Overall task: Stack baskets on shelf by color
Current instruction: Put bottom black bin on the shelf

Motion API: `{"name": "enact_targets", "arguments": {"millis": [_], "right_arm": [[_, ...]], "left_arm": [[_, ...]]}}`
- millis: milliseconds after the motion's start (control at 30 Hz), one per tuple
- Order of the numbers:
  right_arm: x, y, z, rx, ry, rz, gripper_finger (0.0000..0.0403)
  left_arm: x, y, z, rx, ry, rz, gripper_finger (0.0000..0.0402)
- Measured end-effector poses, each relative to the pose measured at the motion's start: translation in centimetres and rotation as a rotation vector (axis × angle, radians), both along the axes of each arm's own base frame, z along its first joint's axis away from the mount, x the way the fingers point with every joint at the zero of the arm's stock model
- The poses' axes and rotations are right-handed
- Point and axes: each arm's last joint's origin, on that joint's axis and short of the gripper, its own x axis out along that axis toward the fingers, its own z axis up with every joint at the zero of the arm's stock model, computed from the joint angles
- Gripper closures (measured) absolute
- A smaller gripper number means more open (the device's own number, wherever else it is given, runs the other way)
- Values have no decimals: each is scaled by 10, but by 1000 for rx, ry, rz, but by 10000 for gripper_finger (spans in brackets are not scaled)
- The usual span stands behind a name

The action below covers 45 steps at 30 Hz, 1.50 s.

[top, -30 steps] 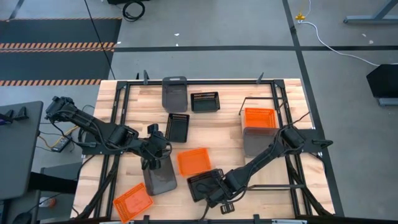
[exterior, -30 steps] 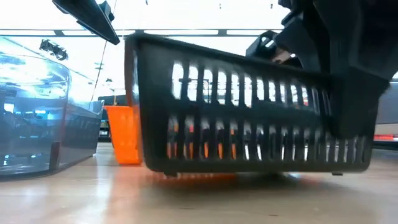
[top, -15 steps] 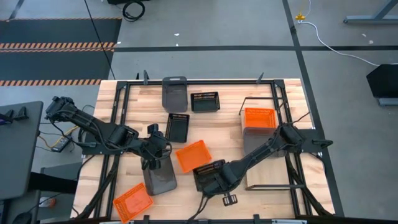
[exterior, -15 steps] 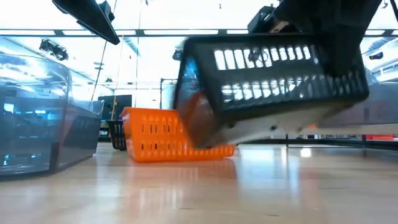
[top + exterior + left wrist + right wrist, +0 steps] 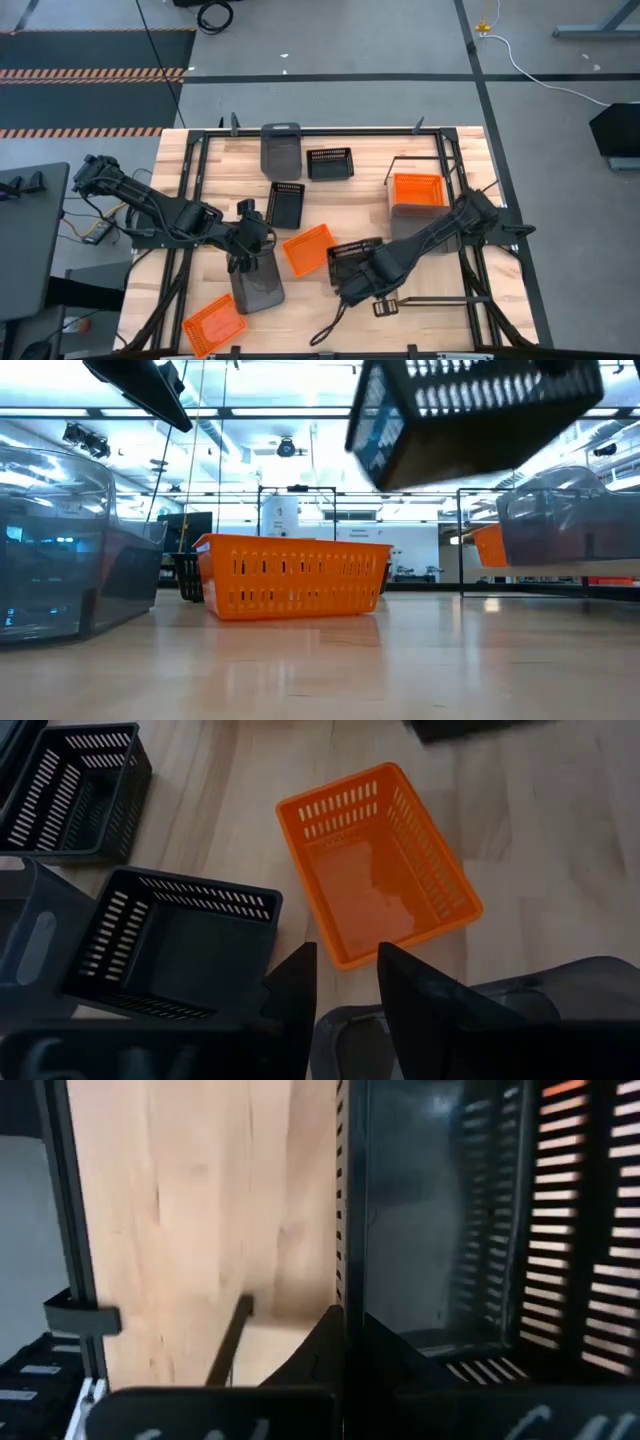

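Observation:
My right gripper (image 5: 370,268) is shut on a black slatted basket (image 5: 347,262), which hangs high and tilted in the low view (image 5: 480,415). My left gripper (image 5: 245,250) is open, its fingers in the air above the far end of a dark grey basket (image 5: 258,285) that rests on the table. Between the two lies an orange basket (image 5: 308,250) flat on its bottom. On the shelf (image 5: 440,299) at the right, an orange basket (image 5: 417,188) sits beside a grey one (image 5: 408,218). My left gripper (image 5: 345,985) hovers above the grey basket, clear of its rim (image 5: 345,1018). My right gripper (image 5: 345,1365) holds the black basket by one side wall (image 5: 345,1230), one finger (image 5: 315,1350) outside it and the other inside. The basket is lifted clear of the table and tilted.
Two black baskets (image 5: 285,203) (image 5: 329,163) and a grey basket (image 5: 281,148) lie toward the far edge. Another orange basket (image 5: 213,325) sits at the near left corner. A dark metal frame (image 5: 300,131) runs around the tabletop.
My right gripper has carried the black basket up off the table from near the near edge, toward the right and the shelf; it now hangs clear and tilted. The orange basket beside it has turned a little.

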Motion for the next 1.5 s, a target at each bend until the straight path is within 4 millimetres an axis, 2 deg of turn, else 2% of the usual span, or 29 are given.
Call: {"name": "enact_targets", "arguments": {"millis": [200, 400, 667, 867, 1100, 1500], "right_arm": [[-37, -3, 40, 21, -82, -72, 393], [-75, -5, 59, 55, -118, -164, 394], [-122, -8, 39, 6, -36, -225, 393], [-146, -9, 24, -15, 9, -281, 393], [-160, -2, 15, 0, 44, -318, 393], [-170, 13, -4, 45, 67, -243, 392]], "left_arm": [[-2, -5, 0, 0, 0, -22, 285], [-2, -5, 0, -2, -1, -24, 285], [-2, -6, 0, -4, -5, -24, 285], [-2, -6, 1, -5, -8, -24, 285], [-2, -6, 1, -6, -9, -24, 285], [-2, -6, 1, -6, -10, -24, 285]]}}
